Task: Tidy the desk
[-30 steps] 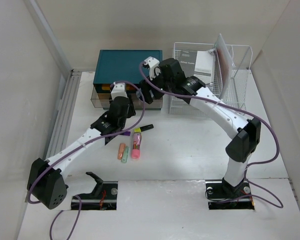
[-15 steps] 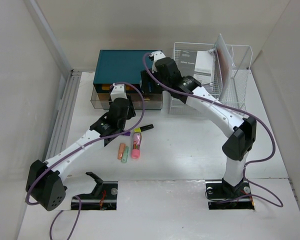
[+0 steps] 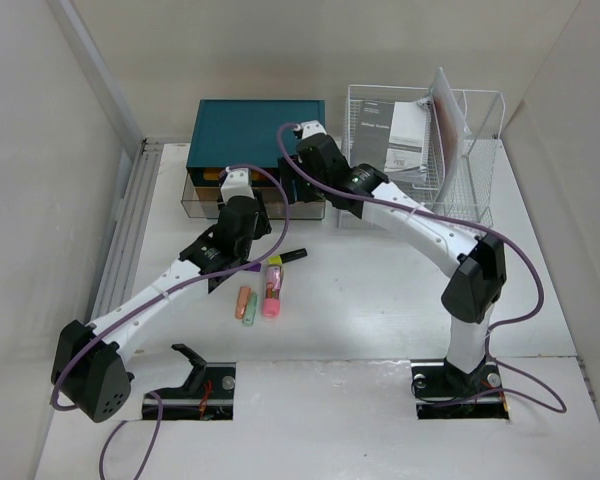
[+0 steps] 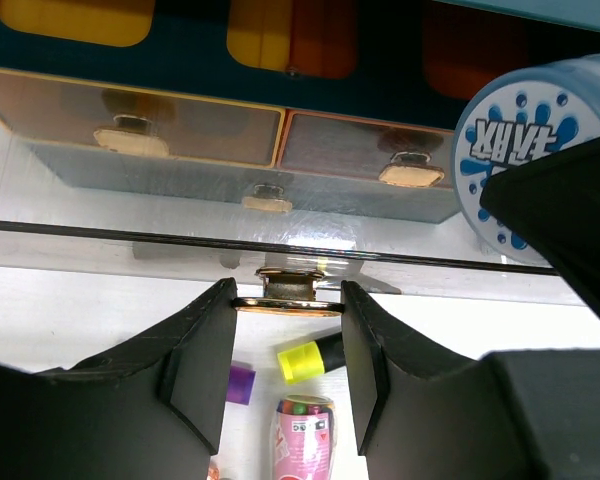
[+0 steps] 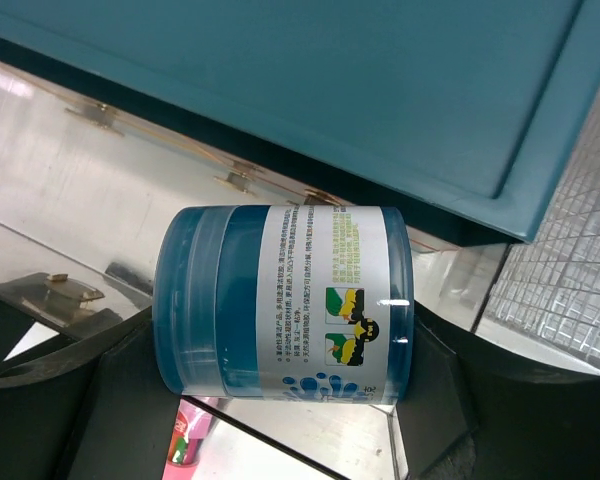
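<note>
Swinging left, the right fingers [image 5: 50, 410], spread wide around a blue tub [image 5: 285, 300], are bringing it over the clear drawer [image 4: 130, 250]. The left fingers [image 4: 195, 360] are pinching its brass handle [image 4: 287, 297]. 4 markers [image 3: 272, 290] are lying mid-desk [image 3: 380, 290], beneath both arms, so most tidying is looking undone.

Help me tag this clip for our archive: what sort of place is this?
Probably a lab mock-up of an office: a white desk between plain panels, two robot arms bolted at its near edge, and a drawer box, wire rack and markers on it.
</note>
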`<state>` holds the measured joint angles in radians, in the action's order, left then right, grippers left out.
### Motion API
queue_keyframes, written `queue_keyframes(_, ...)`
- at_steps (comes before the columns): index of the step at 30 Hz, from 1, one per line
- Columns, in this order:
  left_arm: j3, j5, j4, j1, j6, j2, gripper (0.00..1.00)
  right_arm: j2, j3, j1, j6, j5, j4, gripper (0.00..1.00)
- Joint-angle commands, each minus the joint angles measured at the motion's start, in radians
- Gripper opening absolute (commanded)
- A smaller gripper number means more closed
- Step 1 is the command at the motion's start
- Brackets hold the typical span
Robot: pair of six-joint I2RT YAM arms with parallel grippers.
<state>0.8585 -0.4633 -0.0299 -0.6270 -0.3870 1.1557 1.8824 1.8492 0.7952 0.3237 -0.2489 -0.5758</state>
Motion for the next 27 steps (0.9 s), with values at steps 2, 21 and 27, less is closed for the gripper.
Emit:
queue_keyframes(2,-0.010,0.058,0.015,-0.014,-0.049,-0.017,0.00,-0.026,0.013,0.002,0.023,-0.024,0.050,0.22)
queue_keyframes(21,0.008,0.058,0.015,-0.014,-0.049,0.021,0.00,-0.091,0.013,0.012,-0.054,0.039,0.068,0.82)
queue_keyframes(27,0.017,0.058,0.015,-0.014,-0.049,0.030,0.00,-0.100,0.013,0.012,-0.054,0.057,0.068,0.89)
